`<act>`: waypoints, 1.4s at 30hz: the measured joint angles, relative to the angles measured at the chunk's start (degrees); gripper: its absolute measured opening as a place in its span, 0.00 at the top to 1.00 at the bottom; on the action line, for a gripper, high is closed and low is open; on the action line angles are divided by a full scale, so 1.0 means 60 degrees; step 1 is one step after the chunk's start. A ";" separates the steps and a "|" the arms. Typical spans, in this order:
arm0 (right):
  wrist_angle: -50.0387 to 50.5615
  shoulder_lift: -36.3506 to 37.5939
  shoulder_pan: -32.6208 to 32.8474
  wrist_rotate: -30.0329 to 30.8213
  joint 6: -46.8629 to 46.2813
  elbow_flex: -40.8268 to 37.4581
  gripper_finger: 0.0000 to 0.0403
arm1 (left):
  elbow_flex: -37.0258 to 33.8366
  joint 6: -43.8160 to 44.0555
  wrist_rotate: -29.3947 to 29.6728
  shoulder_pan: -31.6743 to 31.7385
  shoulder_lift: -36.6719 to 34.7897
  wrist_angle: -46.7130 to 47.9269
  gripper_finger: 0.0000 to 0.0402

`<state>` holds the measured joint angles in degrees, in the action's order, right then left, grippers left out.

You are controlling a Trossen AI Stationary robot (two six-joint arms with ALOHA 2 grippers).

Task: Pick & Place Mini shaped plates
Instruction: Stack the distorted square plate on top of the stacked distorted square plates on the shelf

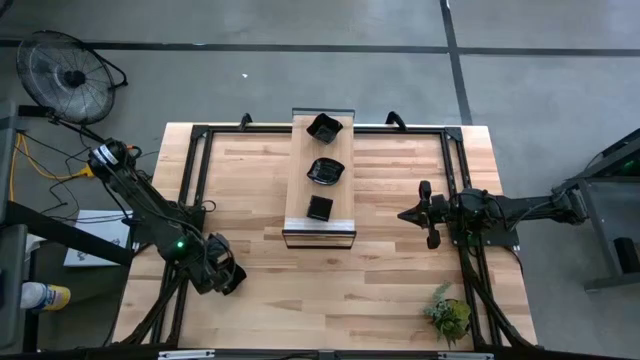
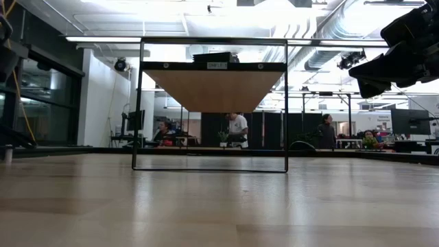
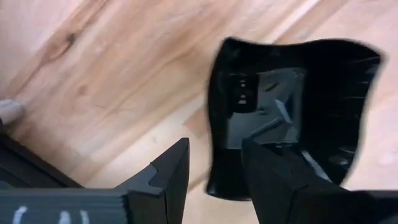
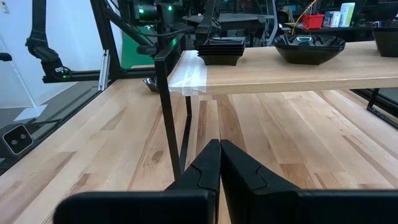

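A glossy black square mini plate with wavy rims (image 3: 292, 106) lies flat on the table near the left near corner. My left gripper (image 3: 216, 149) is open above it, pointing down, with the plate's rim (image 3: 214, 130) between the fingers. In the high view this gripper (image 1: 228, 277) covers the plate. Three more black plates sit on the raised shelf: a square one (image 1: 320, 207), a scalloped one (image 1: 326, 171) and a far one (image 1: 324, 127). My right gripper (image 4: 219, 155) is shut and holds nothing; it hovers right of the shelf (image 1: 415, 213). My left gripper comes from above with one finger (image 3: 273, 174) over the plate's hollow and the other finger (image 3: 168, 177) outside the rim. Whether either finger touches the plate I cannot tell. The plate rests on the table.
The shelf (image 1: 300, 180) is a wooden board on a thin black wire frame (image 2: 140, 103) in the table's middle, with open room beneath. A small green plant (image 1: 448, 312) stands near the right near corner. Black rails (image 1: 195, 170) run along the table's sides. People sit in the room behind (image 2: 236, 130).
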<state>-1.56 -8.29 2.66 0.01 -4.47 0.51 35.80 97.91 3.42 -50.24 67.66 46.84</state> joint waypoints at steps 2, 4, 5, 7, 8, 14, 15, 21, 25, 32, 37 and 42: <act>0.0002 0.0003 0.0004 0.0000 0.0000 0.0000 0.99 | -0.0135 0.0014 -0.0022 -0.0004 0.0000 -0.0018 0.64; 0.0000 0.0002 0.0004 0.0000 0.0000 0.0000 0.99 | -0.0208 0.0014 -0.0022 -0.0004 0.0004 -0.0031 0.64; 0.0001 0.0002 0.0003 -0.0001 0.0000 0.0000 0.99 | -0.0219 0.0010 -0.0022 -0.0001 0.0004 -0.0034 0.64; 0.0003 0.0003 0.0004 0.0000 0.0000 0.0000 0.99 | -0.0219 0.0003 -0.0013 -0.0002 0.0004 -0.0042 0.64; 0.0001 0.0001 0.0004 -0.0003 0.0000 0.0000 0.99 | -0.0219 -0.0001 -0.0007 -0.0004 0.0004 -0.0046 0.64; 0.0001 0.0002 0.0001 0.0000 0.0001 0.0000 0.99 | -0.0219 -0.0098 -0.0007 -0.0004 0.0004 -0.0068 0.65; 0.0000 0.0000 0.0004 0.0000 0.0000 0.0000 0.99 | -0.0219 -0.0110 -0.0007 -0.0004 0.0004 -0.0068 0.65; 0.0000 0.0000 0.0004 0.0000 0.0000 0.0000 0.99 | -0.0219 -0.0368 0.0025 -0.0004 0.0007 -0.0071 0.75; 0.0001 0.0002 0.0000 0.0000 0.0001 0.0000 0.99 | -0.0219 -0.0525 0.0033 -0.0001 0.0007 -0.0075 0.82; 0.0000 0.0002 0.0002 -0.0002 0.0000 0.0000 0.99 | -0.0219 -0.0597 0.0025 -0.0004 0.0007 -0.0089 0.88; 0.0001 0.0000 0.0003 -0.0001 0.0000 0.0000 0.99 | -0.0219 -0.0923 0.0029 -0.0004 0.0007 -0.0193 0.98; 0.0002 0.0000 0.0002 -0.0002 0.0000 0.0000 0.99 | -0.0219 -0.1272 0.0105 -0.0004 0.0001 -0.0640 0.99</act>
<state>-1.55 -8.29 2.67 0.00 -4.47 0.51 34.48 90.28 4.05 -50.26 67.67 43.00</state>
